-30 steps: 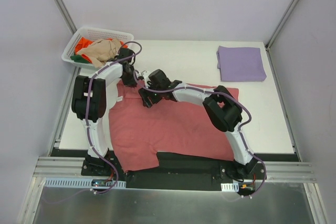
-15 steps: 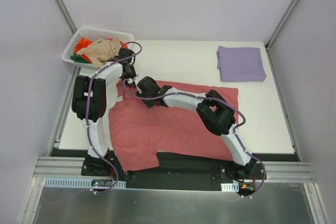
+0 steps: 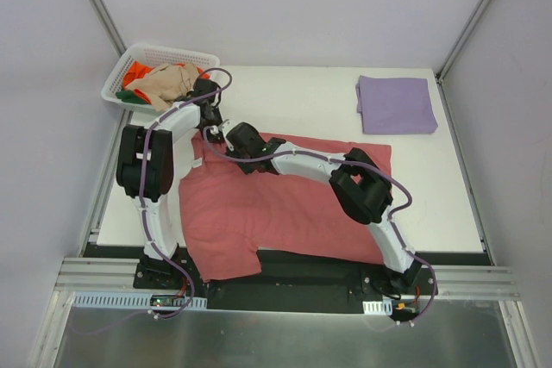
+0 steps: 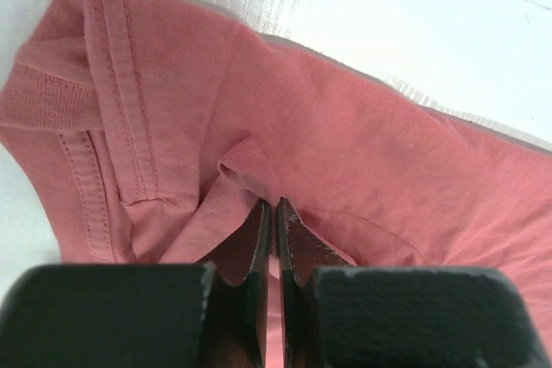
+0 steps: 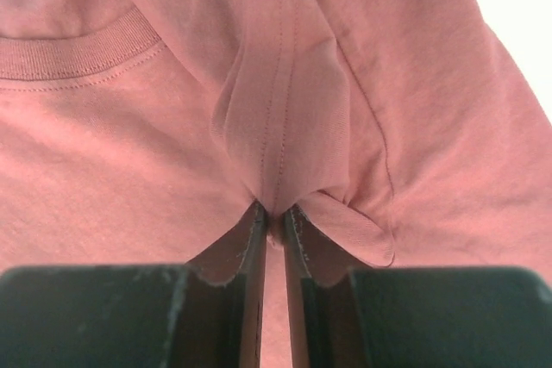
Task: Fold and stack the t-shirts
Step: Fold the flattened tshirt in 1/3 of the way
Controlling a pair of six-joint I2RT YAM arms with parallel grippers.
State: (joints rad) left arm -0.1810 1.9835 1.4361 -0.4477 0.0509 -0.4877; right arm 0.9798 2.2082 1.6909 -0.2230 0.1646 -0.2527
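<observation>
A dusty rose-red t-shirt [image 3: 285,204] lies spread on the white table [image 3: 302,101]. My left gripper [image 3: 210,129] is shut on a fold of the rose-red t-shirt [image 4: 345,135] at its far left edge, near a hemmed sleeve. My right gripper [image 3: 235,146] sits just right of it, jaws shut on a pinched ridge of the rose-red t-shirt [image 5: 285,127] beside the ribbed neckline. A folded lavender purple t-shirt [image 3: 396,103] rests at the far right corner. Beige [image 3: 164,82], orange [image 3: 138,67] and green [image 3: 134,96] t-shirts sit heaped in the basket.
The white lattice basket [image 3: 118,81] stands at the table's far left corner, just behind my left arm. The rose-red shirt's near hem hangs over the table's front edge onto the black base plate [image 3: 293,265]. Grey walls enclose the sides.
My right gripper stayed over the shirt near the collar and closed on a pinch of cloth. The left gripper stayed shut in place.
</observation>
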